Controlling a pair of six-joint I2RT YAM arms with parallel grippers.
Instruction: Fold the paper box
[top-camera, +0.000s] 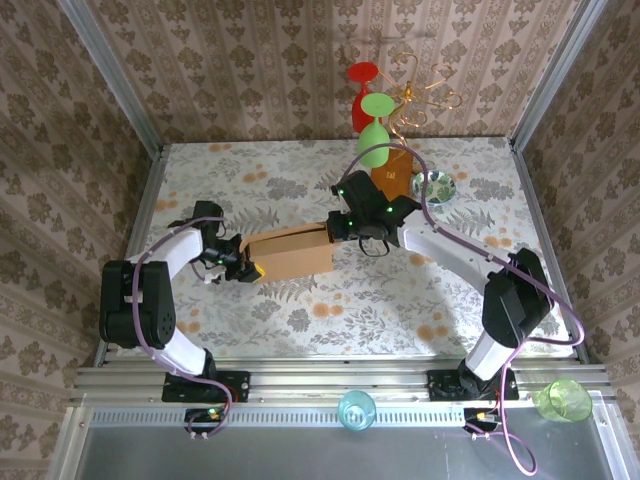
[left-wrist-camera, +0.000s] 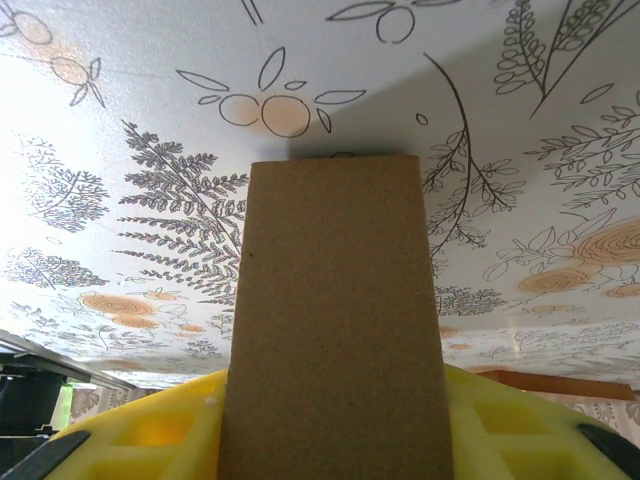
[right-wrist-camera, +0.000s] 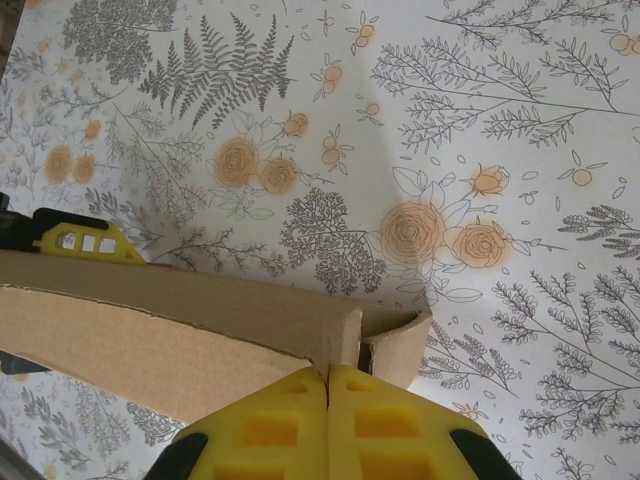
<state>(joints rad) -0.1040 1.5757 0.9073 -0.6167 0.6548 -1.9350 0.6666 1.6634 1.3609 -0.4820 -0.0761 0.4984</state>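
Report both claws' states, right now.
Left claw: closed on the end of the paper box.
Right claw: closed, tips at the box's wall; a pinch cannot be told.

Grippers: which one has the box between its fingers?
The left gripper: a box flap sits between its spread fingers. The right gripper has fingers shut together, box at their tips.

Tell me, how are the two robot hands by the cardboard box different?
The left gripper is at the left end of the box, and the right gripper is at its right end. The left gripper's fingers stand apart with a cardboard panel between them. The right gripper's fingers are pressed together at a corner of the box. Both have yellow fingers.
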